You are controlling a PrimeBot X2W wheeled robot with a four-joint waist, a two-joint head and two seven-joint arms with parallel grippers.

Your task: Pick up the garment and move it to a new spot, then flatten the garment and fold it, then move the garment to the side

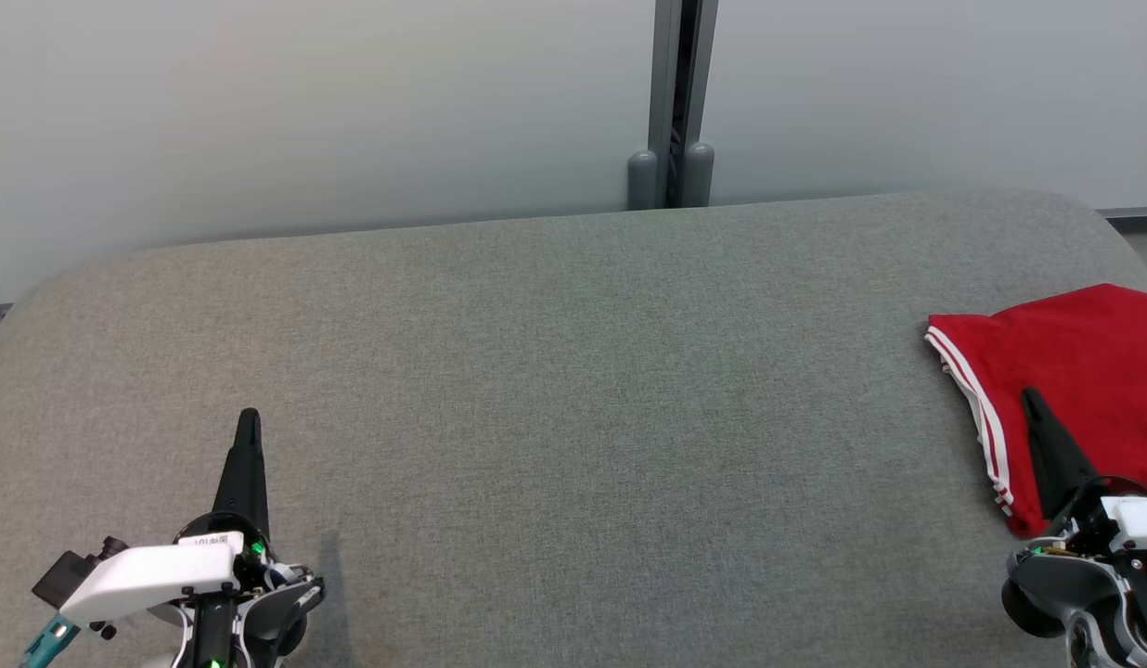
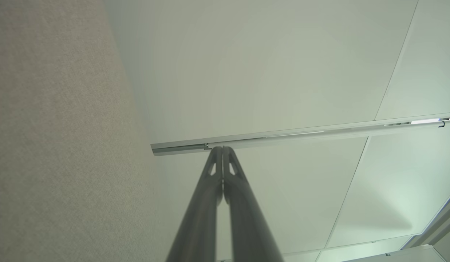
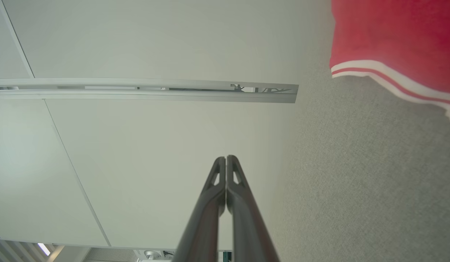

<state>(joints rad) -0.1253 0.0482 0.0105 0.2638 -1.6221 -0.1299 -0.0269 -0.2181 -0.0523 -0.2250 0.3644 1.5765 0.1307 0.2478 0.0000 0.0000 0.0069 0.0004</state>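
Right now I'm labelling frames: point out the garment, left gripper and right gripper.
garment [image 1: 1084,357]: head view, red top panel.
left gripper [image 1: 249,429]: head view, shut fingertips.
right gripper [image 1: 1036,410]: head view, shut fingertips.

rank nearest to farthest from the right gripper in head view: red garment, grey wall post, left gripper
1. Red white-striped garment, beside the right gripper, far right.
2. Grey metal post, far back, centre.
3. Left gripper, lower left.

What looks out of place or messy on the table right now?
Nothing much. The garment lies folded flat at the table's right end, running past the head view's edge; its striped edge runs at a slight slant. The left gripper and right gripper are shut, holding nothing.
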